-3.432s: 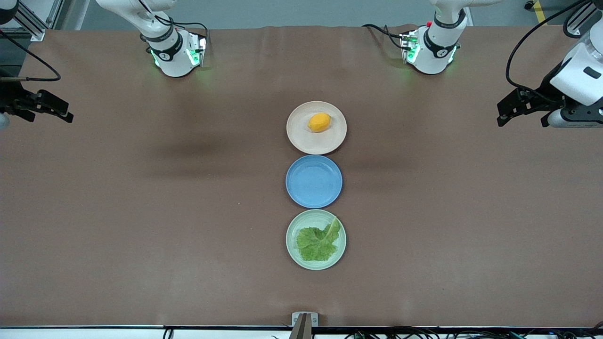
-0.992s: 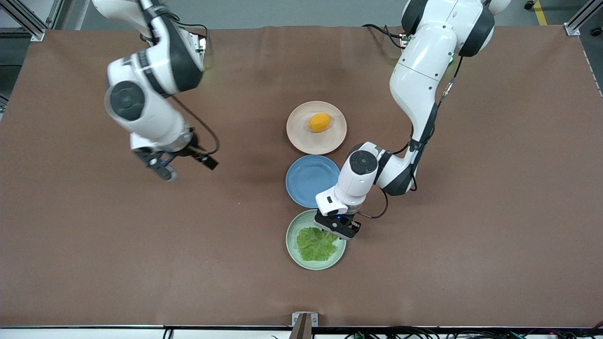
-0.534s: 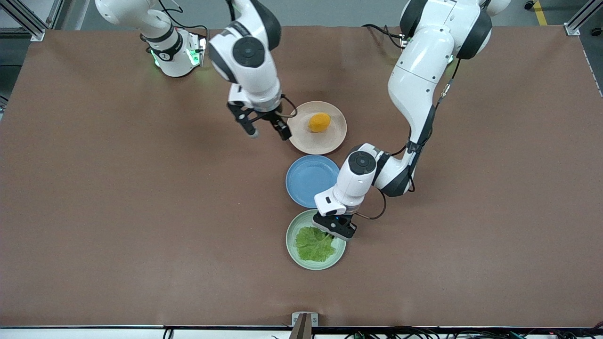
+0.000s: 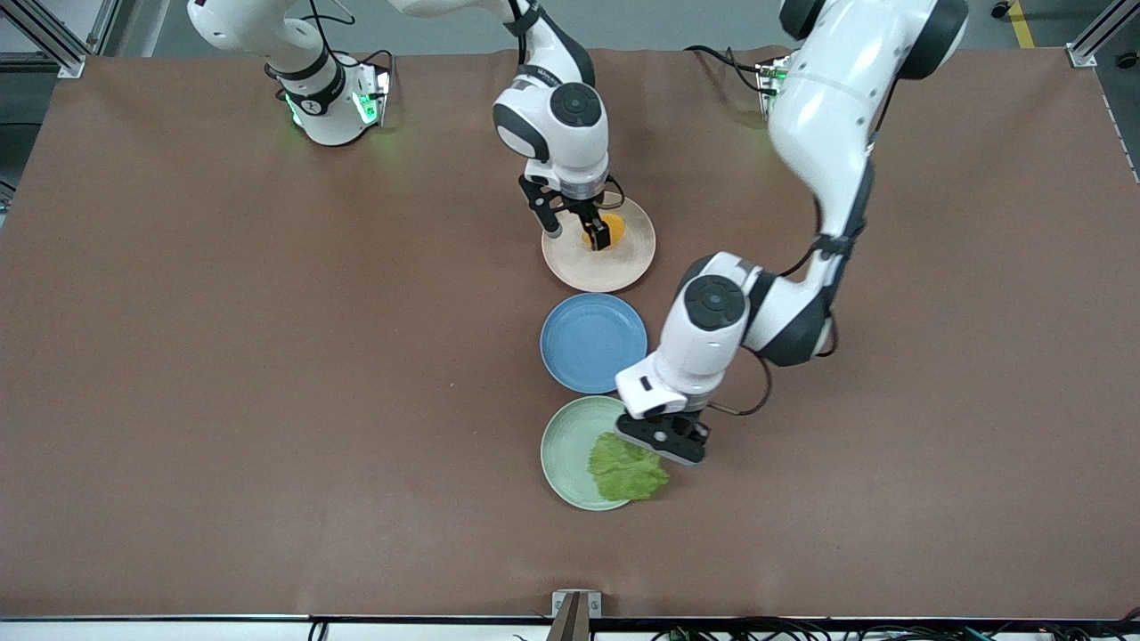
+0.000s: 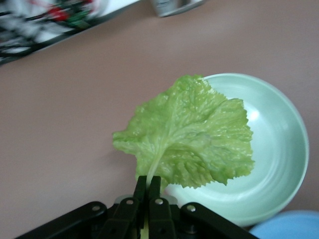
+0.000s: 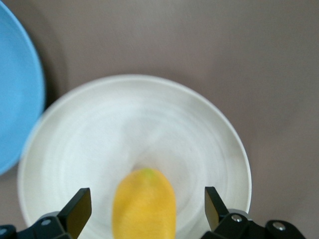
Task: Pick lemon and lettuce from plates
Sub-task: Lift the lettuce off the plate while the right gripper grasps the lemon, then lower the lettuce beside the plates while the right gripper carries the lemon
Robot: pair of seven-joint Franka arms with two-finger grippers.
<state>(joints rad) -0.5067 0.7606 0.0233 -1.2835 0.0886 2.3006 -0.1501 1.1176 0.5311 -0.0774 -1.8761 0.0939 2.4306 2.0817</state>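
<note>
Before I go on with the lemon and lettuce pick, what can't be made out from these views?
- Lemon: lower end cut off by the right wrist view's edge; front view, right claw covers part.
- Lettuce: stem end hidden between the left claw's shut fingers.
- Green plate: whether the lettuce touches it, unclear.

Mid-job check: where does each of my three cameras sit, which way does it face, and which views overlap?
Front view: high across the table, facing both arm bases; shows both arms, the beige-pink plate, blue plate and green plate.
Left wrist view: on the left arm, looking down past the left gripper shut on the lettuce stem.
Right wrist view: on the right arm, looking down past the open right gripper at the lemon.
Both wrist views catch the blue plate's edge.
</note>
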